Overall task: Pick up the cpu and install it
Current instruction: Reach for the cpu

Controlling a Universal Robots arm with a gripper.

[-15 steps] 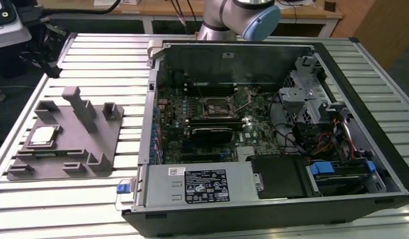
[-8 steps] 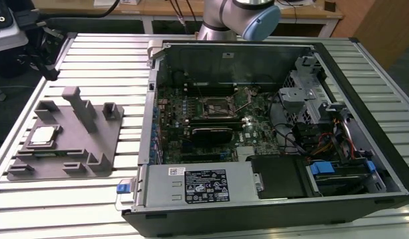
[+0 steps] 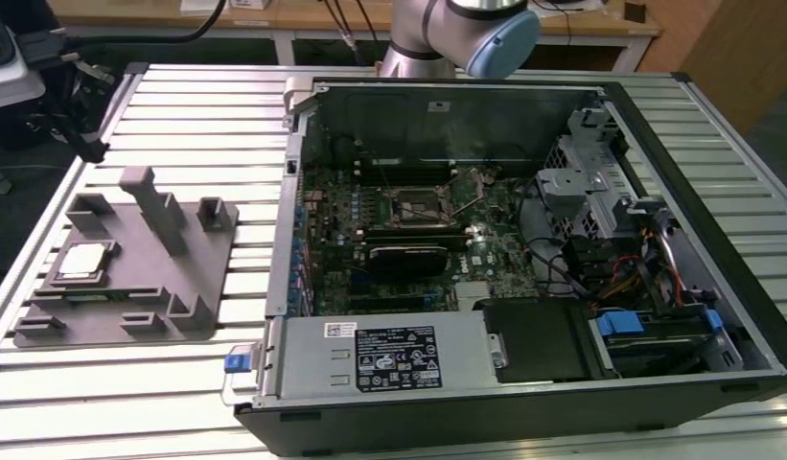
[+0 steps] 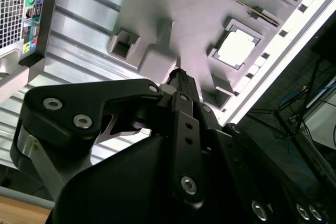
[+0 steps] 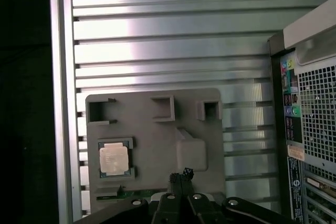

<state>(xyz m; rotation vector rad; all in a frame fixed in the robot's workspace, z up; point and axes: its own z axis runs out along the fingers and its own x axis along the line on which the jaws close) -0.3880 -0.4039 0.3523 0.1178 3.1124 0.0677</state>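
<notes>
The cpu [image 3: 83,261] lay in a recess of the grey holder [image 3: 144,278] on the table [image 3: 175,115], at the exterior view's left. In the first wrist view the end effector [image 5: 181,173] hung over the holder, fingers pressed together, empty.

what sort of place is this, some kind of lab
Probably a robotics lab or test bench for computer assembly: an open computer case lies on a ribbed metal table, a grey fixture beside it holds the cpu, and a robot arm rises beyond the case.
</notes>
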